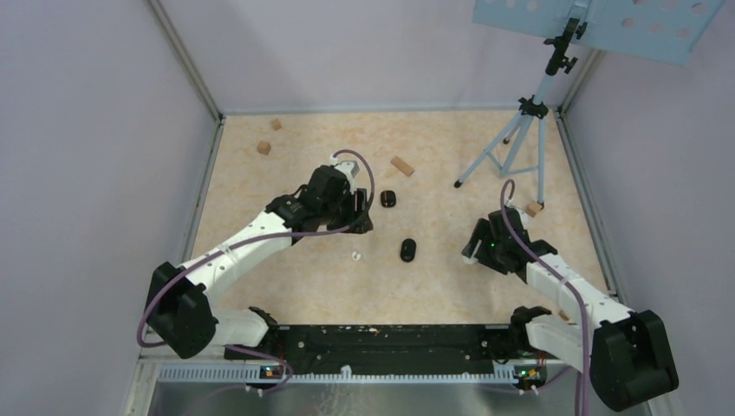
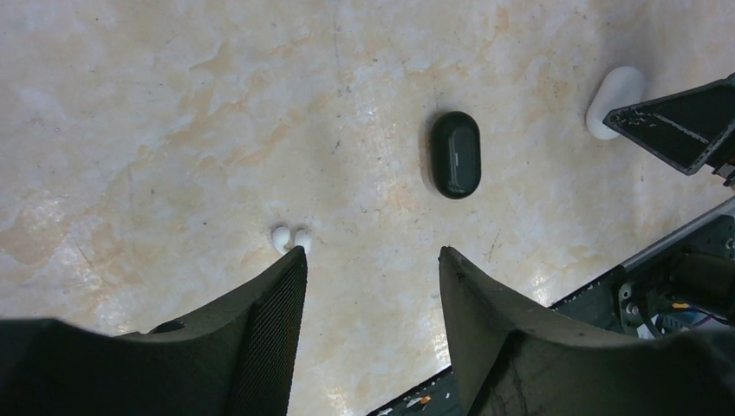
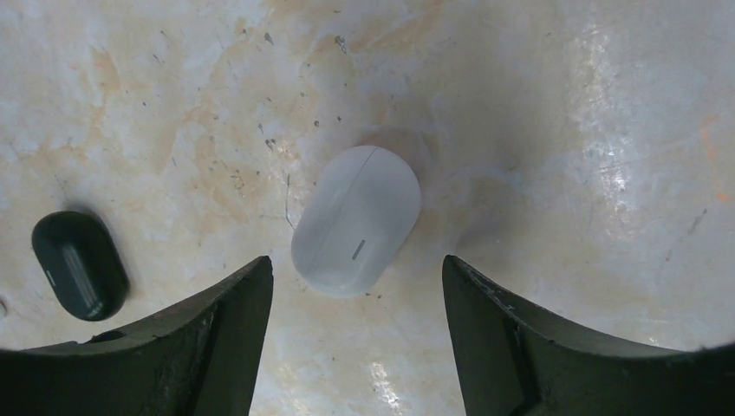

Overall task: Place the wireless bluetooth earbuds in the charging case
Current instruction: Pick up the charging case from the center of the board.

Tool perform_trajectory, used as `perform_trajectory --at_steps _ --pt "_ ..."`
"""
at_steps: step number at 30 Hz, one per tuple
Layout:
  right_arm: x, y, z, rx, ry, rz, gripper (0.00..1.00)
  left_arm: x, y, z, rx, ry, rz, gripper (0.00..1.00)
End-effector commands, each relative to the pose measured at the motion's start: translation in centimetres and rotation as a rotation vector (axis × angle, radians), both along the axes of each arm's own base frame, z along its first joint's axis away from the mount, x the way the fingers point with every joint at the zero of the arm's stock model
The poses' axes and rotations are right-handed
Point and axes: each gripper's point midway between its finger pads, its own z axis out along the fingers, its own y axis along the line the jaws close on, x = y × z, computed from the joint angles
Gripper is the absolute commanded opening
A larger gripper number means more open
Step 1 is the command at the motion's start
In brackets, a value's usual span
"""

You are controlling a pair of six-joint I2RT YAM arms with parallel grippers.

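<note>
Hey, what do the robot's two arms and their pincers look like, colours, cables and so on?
The left arm and right arm have white links with bulky black joints; a purple cable runs along each. The left pincer and right pincer each end in two black wedge-shaped fingers; the left's inner pad is finely textured.

Marbled table (image 1: 433, 295): white earbuds (image 2: 281, 237), black cases (image 1: 408, 250), white case (image 3: 356, 220), wooden blocks (image 1: 401, 165).

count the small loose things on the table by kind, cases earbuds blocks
black oval plastic cases: 2
white oval plastic case: 1
tiny white plastic earbuds: 2
tan wooden blocks: 5
total: 10
</note>
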Motion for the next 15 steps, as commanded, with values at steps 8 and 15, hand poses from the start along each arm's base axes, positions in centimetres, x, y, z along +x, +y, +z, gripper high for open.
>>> perform_trajectory --at_steps 8,15 --pt "2.1 1.8 0.7 0.027 -0.038 0.118 0.68 1.3 1.7 -0.5 0.062 0.004 0.086 0.64" --pt "2.3 0.9 0.1 -0.057 0.014 0.132 0.65 1.3 1.5 -0.8 0.049 0.013 0.083 0.65"
